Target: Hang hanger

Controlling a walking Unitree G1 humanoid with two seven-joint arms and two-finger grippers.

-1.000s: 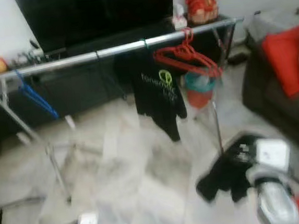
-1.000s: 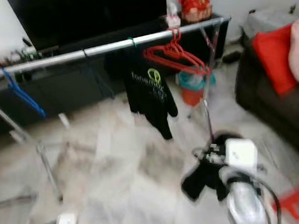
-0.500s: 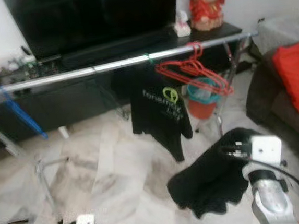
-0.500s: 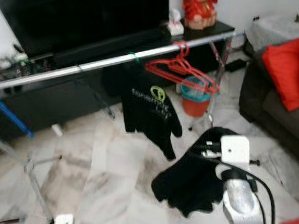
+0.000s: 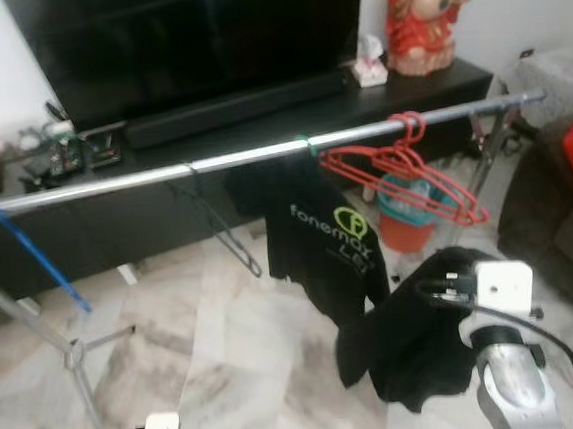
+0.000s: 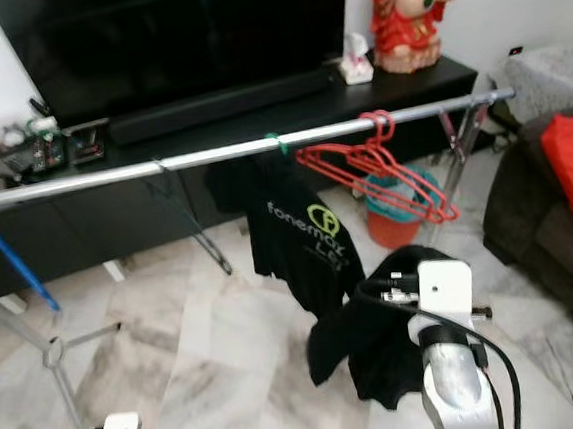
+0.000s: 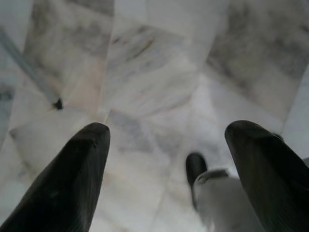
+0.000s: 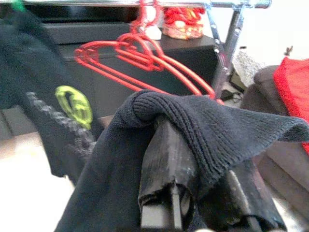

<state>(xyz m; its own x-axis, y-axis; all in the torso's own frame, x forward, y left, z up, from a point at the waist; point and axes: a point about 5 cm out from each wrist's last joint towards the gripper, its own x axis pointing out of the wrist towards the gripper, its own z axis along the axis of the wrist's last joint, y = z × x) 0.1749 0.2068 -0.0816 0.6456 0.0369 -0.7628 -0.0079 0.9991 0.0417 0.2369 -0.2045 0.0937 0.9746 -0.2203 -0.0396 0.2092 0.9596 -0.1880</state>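
The right hand (image 8: 169, 193) pinches a dark garment (image 5: 419, 348), lower right of frame, just below the red hangers (image 5: 403, 169) on the rail (image 5: 242, 160). The left hand (image 7: 164, 164) hangs spread. The loose cloth could slip or snag the hung T-shirt (image 5: 325, 256).

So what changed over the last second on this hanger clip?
The right hand has moved the dark garment toward the rail; it stays draped over the fingers. The camera moved too, so the rack sits differently in frame. The black T-shirt and red hangers still hang there. The left hand hangs open.
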